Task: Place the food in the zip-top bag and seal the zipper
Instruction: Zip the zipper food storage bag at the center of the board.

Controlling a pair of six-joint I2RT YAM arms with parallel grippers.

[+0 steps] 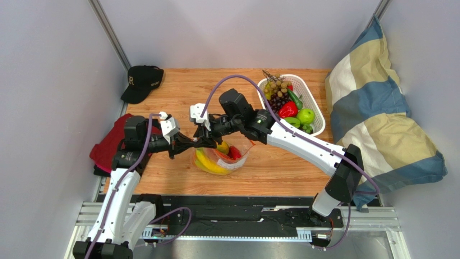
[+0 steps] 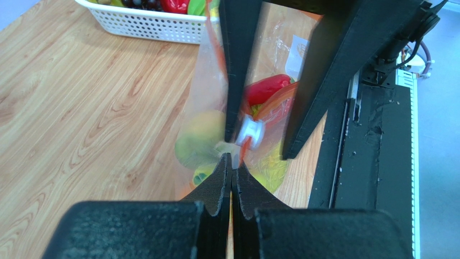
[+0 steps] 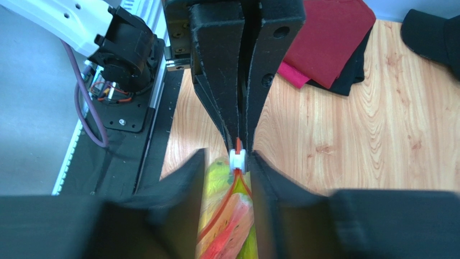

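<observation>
Wooden table (image 1: 178, 91), centre of the overhead frame: zip-top bag (image 1: 237, 162), food (image 1: 208, 162) inside. Left fingers (image 2: 218, 186) are clamped on the zipper (image 3: 238, 143) end. Right fingers (image 2: 237, 65), apart, straddle the slider (image 2: 251, 133) just beside them. Judged: sealing pull runs rightward along the strip.

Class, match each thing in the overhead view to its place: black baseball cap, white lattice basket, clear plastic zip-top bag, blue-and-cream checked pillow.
Things: 1 black baseball cap; 2 white lattice basket; 3 clear plastic zip-top bag; 4 blue-and-cream checked pillow.
Places: A middle of the wooden table; B its far left corner; C beyond its right edge; D its far right part.
Pairs: 1-B; 2-D; 3-A; 4-C.
</observation>
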